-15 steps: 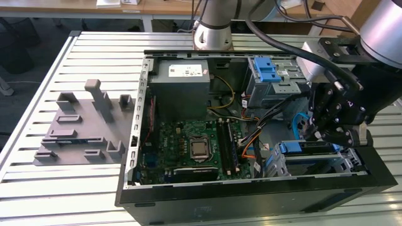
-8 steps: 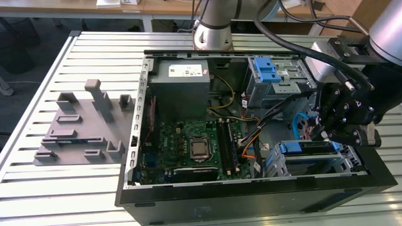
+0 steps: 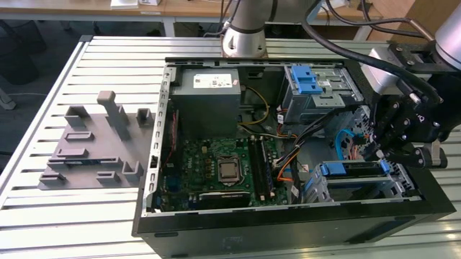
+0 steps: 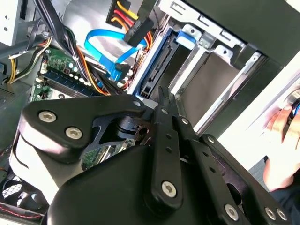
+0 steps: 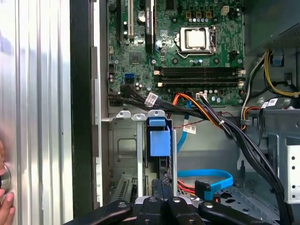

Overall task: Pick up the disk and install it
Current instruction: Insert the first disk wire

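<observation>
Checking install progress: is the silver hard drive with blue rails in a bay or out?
In: the blue-railed silver hard drive sits within the grey metal drive cage; how fully seated, cannot tell.

disk (image 3: 353, 168) in drive cage (image 3: 362, 190), tool (image 3: 381, 155) close by

A silver slatted aluminium-profile table top (image 3: 43, 135) spreads beneath the black gripper (image 3: 385, 154) and all round it. Well beyond the gripper stands a light wooden desk (image 3: 180, 8). Dark floor (image 3: 29, 65) lies far from the gripper, past the table's edge.
</observation>
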`<action>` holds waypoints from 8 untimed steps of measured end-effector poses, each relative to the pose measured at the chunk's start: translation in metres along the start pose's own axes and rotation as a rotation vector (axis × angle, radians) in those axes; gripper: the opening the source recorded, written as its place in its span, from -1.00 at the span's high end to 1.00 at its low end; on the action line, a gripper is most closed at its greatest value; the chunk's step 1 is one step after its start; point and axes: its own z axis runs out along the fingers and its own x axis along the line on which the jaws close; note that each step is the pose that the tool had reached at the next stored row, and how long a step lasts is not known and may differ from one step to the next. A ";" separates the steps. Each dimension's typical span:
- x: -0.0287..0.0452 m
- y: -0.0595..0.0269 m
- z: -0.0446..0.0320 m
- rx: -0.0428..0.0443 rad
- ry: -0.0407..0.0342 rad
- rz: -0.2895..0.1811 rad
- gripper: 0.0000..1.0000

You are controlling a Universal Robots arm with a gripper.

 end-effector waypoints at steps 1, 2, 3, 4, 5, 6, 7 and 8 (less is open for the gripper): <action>-0.0002 -0.0009 0.0000 0.0000 0.0000 0.000 0.79; -0.0004 -0.0017 0.0001 0.0000 -0.0001 0.000 0.79; -0.0008 -0.0024 0.0001 0.0000 -0.0003 0.000 0.79; -0.0015 -0.0030 0.0000 0.0000 0.0000 0.000 0.79; -0.0028 -0.0034 0.0001 0.0000 -0.0001 0.000 0.79; -0.0045 -0.0037 0.0001 0.0000 -0.0002 0.000 0.79; -0.0063 -0.0040 0.0001 0.0000 -0.0001 0.000 0.79; -0.0082 -0.0042 0.0002 0.0000 -0.0001 0.000 0.79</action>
